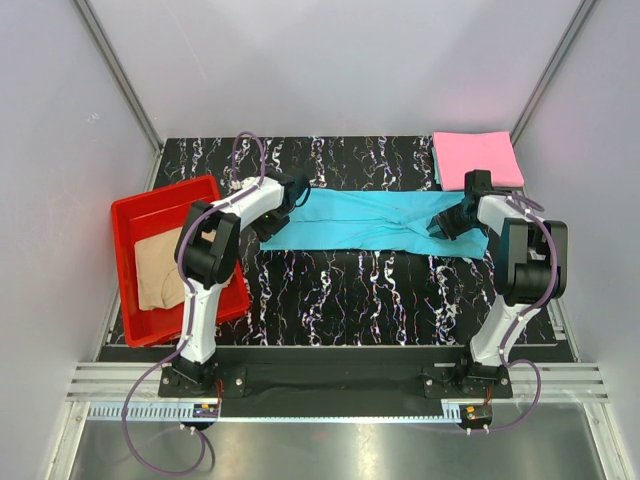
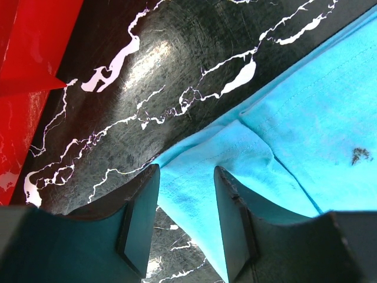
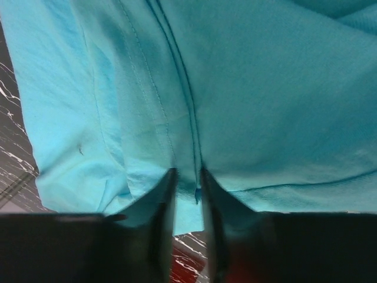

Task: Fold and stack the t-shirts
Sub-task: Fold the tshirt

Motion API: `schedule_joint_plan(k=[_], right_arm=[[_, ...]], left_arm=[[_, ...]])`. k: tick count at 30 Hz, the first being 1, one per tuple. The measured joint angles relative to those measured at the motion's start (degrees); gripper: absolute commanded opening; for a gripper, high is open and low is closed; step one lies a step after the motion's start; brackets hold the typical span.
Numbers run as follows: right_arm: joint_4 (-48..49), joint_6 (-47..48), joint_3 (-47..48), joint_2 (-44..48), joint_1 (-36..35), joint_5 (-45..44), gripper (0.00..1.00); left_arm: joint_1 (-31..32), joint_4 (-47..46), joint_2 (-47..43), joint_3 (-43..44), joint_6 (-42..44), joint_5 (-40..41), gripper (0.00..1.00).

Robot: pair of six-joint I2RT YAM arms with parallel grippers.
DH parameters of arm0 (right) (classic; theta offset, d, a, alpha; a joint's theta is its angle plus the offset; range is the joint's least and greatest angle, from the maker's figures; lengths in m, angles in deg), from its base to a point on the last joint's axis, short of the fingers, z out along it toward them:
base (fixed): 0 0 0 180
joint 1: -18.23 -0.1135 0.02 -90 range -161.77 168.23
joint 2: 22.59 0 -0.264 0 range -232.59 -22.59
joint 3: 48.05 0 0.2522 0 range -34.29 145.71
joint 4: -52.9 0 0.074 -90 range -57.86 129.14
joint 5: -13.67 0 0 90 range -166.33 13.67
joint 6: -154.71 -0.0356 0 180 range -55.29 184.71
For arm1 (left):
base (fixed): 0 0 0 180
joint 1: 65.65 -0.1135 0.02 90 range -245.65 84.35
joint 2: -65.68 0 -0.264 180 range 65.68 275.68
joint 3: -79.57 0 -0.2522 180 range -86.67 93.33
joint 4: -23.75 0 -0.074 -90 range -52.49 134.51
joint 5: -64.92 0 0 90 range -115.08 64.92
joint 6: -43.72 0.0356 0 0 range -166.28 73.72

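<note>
Across the far half of the tabletop, the turquoise t-shirt [image 1: 370, 220] lies pulled out into a long, narrow band running left to right, bunched and twisted toward its right end. At that end the right gripper [image 3: 185, 177] has its fingers pressed nearly together on a seamed fold of the turquoise cloth, pinching it. At the left end the left gripper [image 2: 185, 177] sits low over the shirt's corner with its fingers spread. The cloth edge lies between them, not squeezed. In the far right corner the pink t-shirt [image 1: 478, 158] rests folded into a neat square, just beyond the right gripper. By the left edge, the tan t-shirt [image 1: 160, 262] lies crumpled inside the red tray [image 1: 165, 195], which sits askew on the black marbled table [image 1: 340, 290].
</note>
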Motion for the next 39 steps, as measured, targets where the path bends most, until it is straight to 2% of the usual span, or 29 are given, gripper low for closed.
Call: schedule_joint_plan(k=[7, 13, 20, 24, 28, 31, 35, 39], right_arm=[[1.9, -1.0, -0.4, 0.0, 0.0, 0.5, 0.0], [2.1, 0.6, 1.8, -0.3, 0.0, 1.2, 0.0], [2.1, 7.4, 12.2, -4.5, -1.3, 2.9, 0.0], [0.4, 12.2, 19.2, -9.3, -3.7, 3.1, 0.06], [-2.2, 16.6, 22.8, -13.2, -6.0, 2.9, 0.29], [-6.3, 19.8, 24.9, -14.3, -6.9, 1.6, 0.42], [-10.2, 22.8, 27.2, -12.9, -6.8, -1.8, 0.43], [-13.6, 22.5, 25.3, -7.0, -6.2, -5.6, 0.4]], left_arm=[[0.0, -0.3, 0.0, -0.2, 0.0, -0.2, 0.47], [0.0, -0.9, -0.3, -0.4, 0.0, -0.3, 0.47], [0.0, -1.3, -0.9, -0.7, 0.0, -0.3, 0.47], [0.0, -1.1, -0.9, -0.8, 0.0, -0.2, 0.47], [0.0, -0.6, -0.9, -0.8, 0.2, -0.2, 0.47], [0.0, -0.3, -0.9, -0.8, 0.3, -0.2, 0.47], [0.0, -0.3, -0.9, -0.9, 0.3, -0.2, 0.47], [0.0, -0.2, -0.9, -1.0, 0.4, -0.2, 0.47]])
